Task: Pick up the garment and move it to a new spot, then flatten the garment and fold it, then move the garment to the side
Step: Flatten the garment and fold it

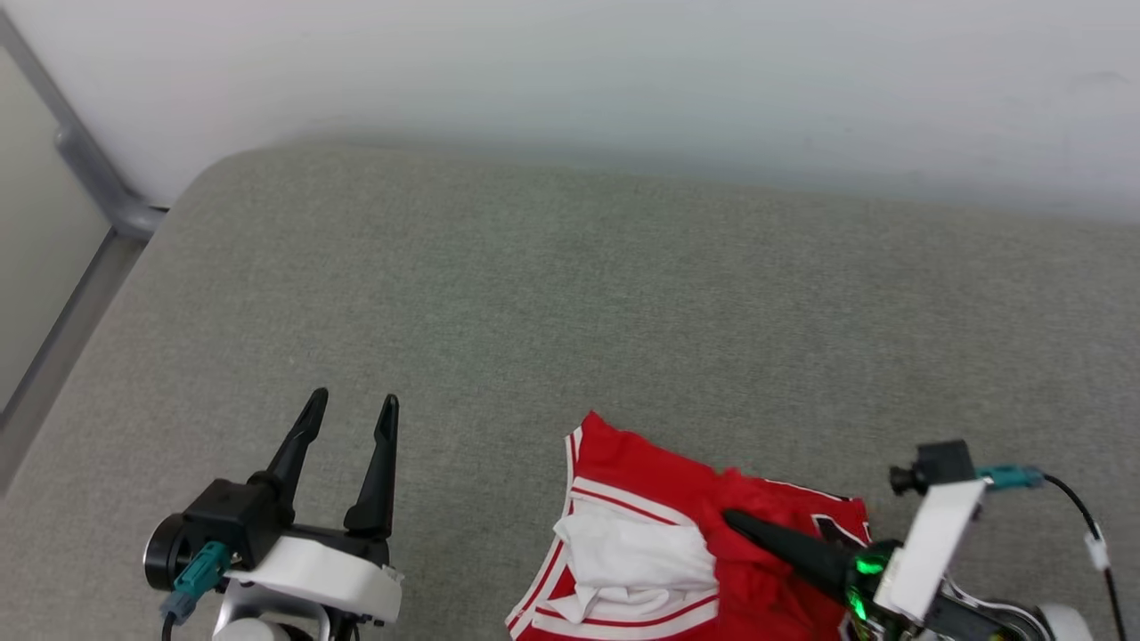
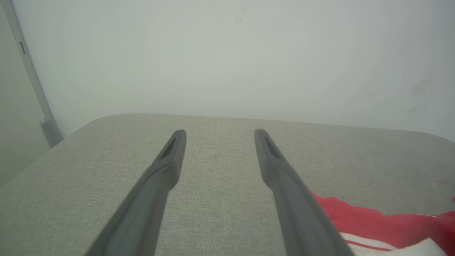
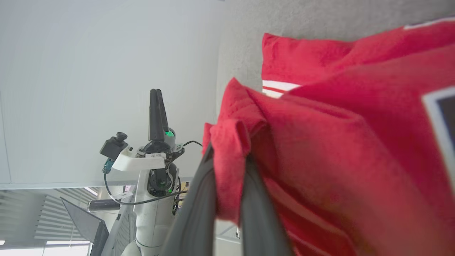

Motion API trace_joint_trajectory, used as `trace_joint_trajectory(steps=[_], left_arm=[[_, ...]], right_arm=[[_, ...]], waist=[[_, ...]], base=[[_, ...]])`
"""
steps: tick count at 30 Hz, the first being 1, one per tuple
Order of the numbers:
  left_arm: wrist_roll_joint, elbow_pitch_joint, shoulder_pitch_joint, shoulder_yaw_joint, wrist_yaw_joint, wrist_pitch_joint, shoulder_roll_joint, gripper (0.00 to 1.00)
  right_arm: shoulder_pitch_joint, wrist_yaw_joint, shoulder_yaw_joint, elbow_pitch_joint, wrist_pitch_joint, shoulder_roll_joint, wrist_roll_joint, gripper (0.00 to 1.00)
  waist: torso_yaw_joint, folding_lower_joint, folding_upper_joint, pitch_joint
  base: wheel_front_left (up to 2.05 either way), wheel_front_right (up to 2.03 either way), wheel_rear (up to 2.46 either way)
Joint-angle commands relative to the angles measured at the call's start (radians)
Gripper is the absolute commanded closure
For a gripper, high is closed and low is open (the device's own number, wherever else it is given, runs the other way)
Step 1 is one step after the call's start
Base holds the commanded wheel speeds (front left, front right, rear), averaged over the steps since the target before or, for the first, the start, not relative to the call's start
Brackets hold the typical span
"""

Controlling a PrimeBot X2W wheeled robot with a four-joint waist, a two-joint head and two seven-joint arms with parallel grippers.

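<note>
Folds of the red shirt are pinched in the right claw, the rest heaped at the near right of the grey bench; left claw hovers alongside, fingers apart

Head view looking down, both wrist views low, garment shared

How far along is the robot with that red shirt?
Done: the right tool is shut on a fold of the garment. In hand: that first pick-up, with the shirt crumpled on the grey surface. Left: carrying it to a new spot, flattening, folding and moving it aside. The left tool stands open, holding nothing.
</note>
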Motion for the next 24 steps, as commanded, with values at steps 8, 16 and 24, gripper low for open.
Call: trace_joint_trajectory(steps=[8, 16, 24], left_arm=[[-0.018, 0.012, -0.078, -0.013, -0.013, -0.009, -0.023, 0.00], [-0.017, 0.028, -0.095, 0.000, -0.019, -0.012, -0.030, 0.00], [-0.003, 0.028, -0.084, 0.011, -0.024, -0.012, -0.036, 0.00]], right_arm=[[-0.158, 0.000, 0.223, 0.094, -0.190, 0.001, -0.076, 1.00], [-0.193, 0.000, 0.286, 0.155, -0.274, 0.002, -0.121, 0.00], [-0.201, 0.000, 0.335, 0.009, -0.377, -0.049, -0.177, 0.00]], waist=[[0.079, 0.0000, 0.0000, 0.106], [0.082, 0.0000, 0.0000, 0.128], [0.043, 0.0000, 0.0000, 0.099]], base=[[0.00, 0.00, 0.00], [0.00, 0.00, 0.00], [0.00, 0.00, 0.00]])
